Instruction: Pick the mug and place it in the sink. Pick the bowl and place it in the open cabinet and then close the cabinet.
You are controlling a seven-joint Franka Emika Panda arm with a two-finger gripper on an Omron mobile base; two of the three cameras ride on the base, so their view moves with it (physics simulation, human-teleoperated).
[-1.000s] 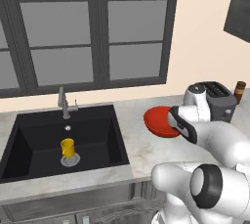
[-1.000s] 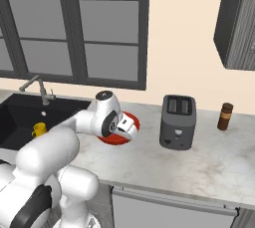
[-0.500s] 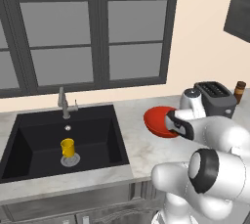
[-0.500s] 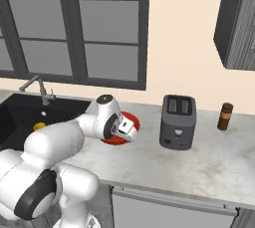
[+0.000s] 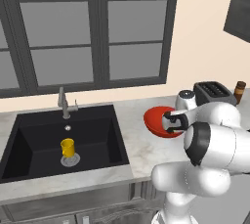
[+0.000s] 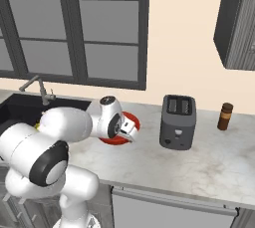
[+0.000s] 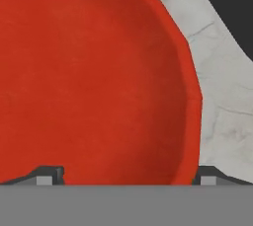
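Note:
The red bowl (image 5: 157,119) rests on the marble counter right of the sink (image 5: 29,142). My gripper (image 5: 172,123) is low over the bowl's right side and open. In the hand view the bowl (image 7: 99,72) is very close. One fingertip (image 7: 49,174) is over its inside and the other fingertip (image 7: 208,174) is outside the rim, so the gripper (image 7: 128,175) straddles the rim without touching it. The yellow mug (image 5: 68,147) stands upright in the black basin by the drain. The cabinet (image 6: 247,28) hangs high on the right wall. My arm covers part of the bowl (image 6: 132,120) in the right base view.
A dark toaster (image 6: 178,121) stands on the counter just right of the bowl, with a brown bottle (image 6: 225,116) beyond it. The grey faucet (image 5: 63,103) rises behind the sink. Windows line the back wall. Bare marble counter (image 6: 199,167) lies in front of the toaster.
The arm has folded in closer and the hand has eased slightly left over the bowl. The jaws have stayed open. Mug and bowl have not moved.

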